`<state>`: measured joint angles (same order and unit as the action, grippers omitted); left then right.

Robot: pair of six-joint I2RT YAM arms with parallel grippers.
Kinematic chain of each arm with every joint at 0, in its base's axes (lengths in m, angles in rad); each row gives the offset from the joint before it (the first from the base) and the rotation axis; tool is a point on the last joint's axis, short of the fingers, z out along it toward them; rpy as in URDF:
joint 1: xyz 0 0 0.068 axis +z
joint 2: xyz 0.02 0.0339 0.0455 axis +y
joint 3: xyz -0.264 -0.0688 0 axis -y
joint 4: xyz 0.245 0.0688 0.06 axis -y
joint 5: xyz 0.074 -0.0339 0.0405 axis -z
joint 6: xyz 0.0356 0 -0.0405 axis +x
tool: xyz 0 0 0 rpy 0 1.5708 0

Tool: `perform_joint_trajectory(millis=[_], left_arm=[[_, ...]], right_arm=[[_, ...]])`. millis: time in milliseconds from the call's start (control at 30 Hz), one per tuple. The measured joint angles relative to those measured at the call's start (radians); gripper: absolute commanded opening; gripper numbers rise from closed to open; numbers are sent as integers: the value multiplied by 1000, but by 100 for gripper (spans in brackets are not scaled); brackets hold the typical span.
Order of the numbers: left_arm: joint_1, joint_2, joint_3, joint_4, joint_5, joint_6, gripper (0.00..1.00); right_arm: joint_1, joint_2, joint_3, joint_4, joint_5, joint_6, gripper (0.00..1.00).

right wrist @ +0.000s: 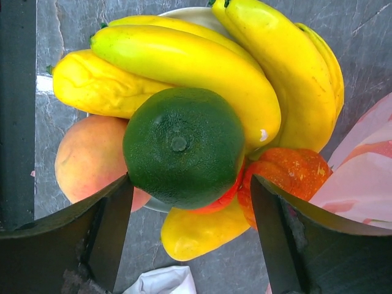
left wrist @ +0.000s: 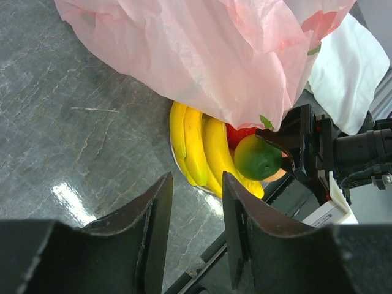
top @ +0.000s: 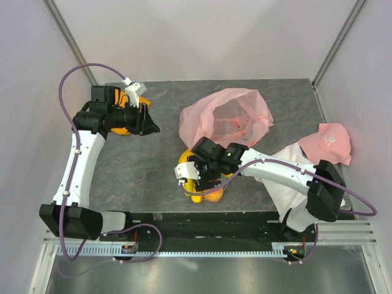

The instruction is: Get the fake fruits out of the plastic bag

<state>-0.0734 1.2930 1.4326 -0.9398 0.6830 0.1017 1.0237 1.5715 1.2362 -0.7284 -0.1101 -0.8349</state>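
Fake fruits (top: 205, 195) lie heaped outside the plastic bag (top: 226, 119), on a small white plate (right wrist: 184, 11) near the front edge of the grey, stone-veined table (top: 135, 177); the bag, thin crinkled translucent pink film, sits slumped just behind them. My right wrist camera gives the detail: a dimpled dark green fruit (right wrist: 184, 147) on top; smooth curved bananas (right wrist: 202, 61) behind it; a lumpy yellow piece (right wrist: 98, 86); a soft-blushed peach (right wrist: 86, 162); a pebbled orange-red piece (right wrist: 288, 171). The right gripper (right wrist: 190, 184) stands with its fingers spread either side of the green fruit; I see a gap on one side, so it is not clamped. The overhead view hides most of the pile beneath that arm, yet it alone shows a pink cap (top: 327, 141) at the far right, beside a white cloth (top: 288, 180). The left gripper (left wrist: 196, 180) hangs at the far left over an orange object (top: 122, 130) I cannot identify; its dark fingers are parted with nothing between them; its camera sees the bag's film overlapping the banana tops.
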Motion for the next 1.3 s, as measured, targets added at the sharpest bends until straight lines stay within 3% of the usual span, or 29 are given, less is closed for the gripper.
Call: perform_joint_trajectory(millis=[267, 433, 700, 1000, 1133, 1300], left_arm=[[0, 3, 0, 0, 3, 0, 45], [0, 3, 0, 0, 10, 0, 46], [0, 10, 0, 1, 30, 0, 46], [0, 19, 1, -1, 31, 0, 46], [0, 19, 1, -1, 30, 0, 46], [0, 19, 0, -1, 30, 0, 46]], right_arm=[[-19, -3, 6, -31, 3, 0, 86], [-126, 6, 77, -68, -13, 0, 87], [-360, 227, 370, -92, -36, 8, 87], [-621, 683, 963, -94, -51, 158, 89], [-675, 671, 968, -92, -60, 206, 89], [-653, 586, 791, -50, -76, 258, 89]])
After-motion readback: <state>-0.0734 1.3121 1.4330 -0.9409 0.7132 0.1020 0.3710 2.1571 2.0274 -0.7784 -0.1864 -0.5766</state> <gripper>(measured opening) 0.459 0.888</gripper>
